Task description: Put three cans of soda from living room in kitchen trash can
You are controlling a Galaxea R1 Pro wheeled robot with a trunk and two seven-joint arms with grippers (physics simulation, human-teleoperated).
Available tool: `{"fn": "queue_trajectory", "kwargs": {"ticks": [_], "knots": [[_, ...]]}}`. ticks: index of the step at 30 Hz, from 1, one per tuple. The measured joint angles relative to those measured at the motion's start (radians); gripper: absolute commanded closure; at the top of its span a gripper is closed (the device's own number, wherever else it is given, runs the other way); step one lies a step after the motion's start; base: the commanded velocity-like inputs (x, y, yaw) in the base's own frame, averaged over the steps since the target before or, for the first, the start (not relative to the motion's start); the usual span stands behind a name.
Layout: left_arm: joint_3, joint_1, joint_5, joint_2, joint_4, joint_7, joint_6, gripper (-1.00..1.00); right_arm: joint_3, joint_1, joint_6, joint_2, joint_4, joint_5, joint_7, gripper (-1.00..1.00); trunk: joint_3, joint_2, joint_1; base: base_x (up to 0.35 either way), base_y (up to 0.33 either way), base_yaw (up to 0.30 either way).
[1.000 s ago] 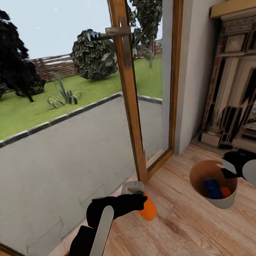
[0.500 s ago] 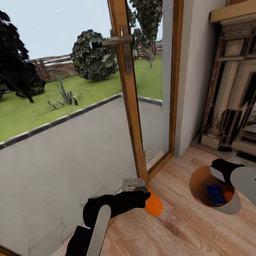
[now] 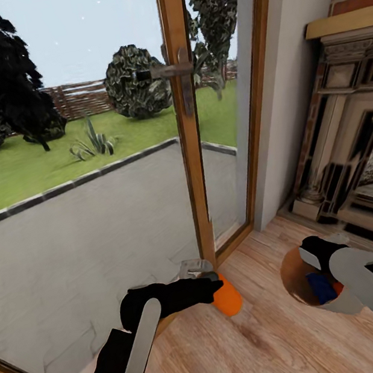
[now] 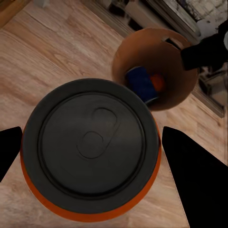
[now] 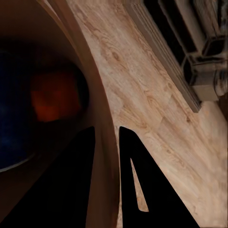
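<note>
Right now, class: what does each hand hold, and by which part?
Left hand: orange soda can, gripped by its sides near the top. Right hand: bin, pinched at its rim.

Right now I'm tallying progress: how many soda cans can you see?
3. An orange can is in the left gripper; a dark blue can and another orange can lie inside the bin.

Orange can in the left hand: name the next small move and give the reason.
Probably carry the orange can rightward over the bin. The left hand grips it short of the rim, while the right hand pinches the bin's wall, two cans already inside.
</note>
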Motion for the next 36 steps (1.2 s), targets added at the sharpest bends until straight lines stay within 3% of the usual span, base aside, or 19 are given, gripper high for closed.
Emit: {"fn": "queue_trajectory", "kwargs": {"ticks": [2, 6, 10, 17, 21, 24, 29, 34, 36], "knots": [[0.0, 0.001, -0.001, 0.0, 0.0, -0.012, 0.0, 1.0, 0.021, 0.012, 0.007, 0.013, -0.001, 0.009, -0.034, 1.0, 0.006, 0.014, -0.008, 0.0, 0.0, 0.0], [0.001, 0.001, -0.001, 0.0, 0.0, -0.028, 0.0, 1.0, -0.033, 0.021, -0.008, 0.022, 0.0, -0.017, -0.047, 1.0, 0.019, 0.042, -0.023, 0.0, 0.0, 0.0], [0.0, 0.001, -0.002, 0.0, 0.0, -0.066, 0.0, 1.0, 0.001, 0.024, 0.001, 0.024, 0.0, 0.0, -0.054, 1.0, 0.019, 0.042, -0.023, 0.0, 0.0, 0.0], [-0.002, 0.001, -0.003, 0.0, 0.001, -0.088, 0.0, 1.0, -0.007, 0.029, 0.004, 0.027, 0.001, -0.002, -0.052, 1.0, 0.019, 0.042, -0.023, 0.0, 0.0, 0.0], [-0.001, 0.001, -0.003, -0.001, 0.001, -0.092, 0.0, 1.0, -0.002, 0.038, 0.008, 0.048, 0.001, -0.002, -0.046, 1.0, 0.019, 0.042, -0.023, 0.0, 0.0, 0.0], [-0.001, 0.001, -0.004, -0.002, 0.002, -0.094, 0.0, 1.0, -0.027, 0.041, 0.003, 0.058, 0.002, -0.014, -0.042, 1.0, 0.019, 0.042, -0.023, 0.0, 0.0, 0.0], [-0.002, 0.001, -0.001, -0.005, 0.001, -0.101, 0.0, 1.0, 0.002, 0.043, 0.011, 0.068, 0.001, 0.003, -0.036, 1.0, 0.019, 0.042, -0.023, 0.0, 0.0, 0.0], [-0.002, 0.001, 0.002, -0.01, 0.0, -0.188, 0.0, 1.0, -0.015, 0.051, 0.01, 0.071, 0.002, -0.008, -0.007, 1.0, 0.019, 0.042, -0.023, 0.0, 0.0, 0.0], [-0.002, 0.0, -0.002, -0.01, 0.0, -0.195, 0.0, 1.0, -0.016, 0.051, 0.008, 0.072, 0.001, -0.008, -0.005, 1.0, 0.019, 0.042, -0.023, 0.0, 0.0, 0.0]]}}
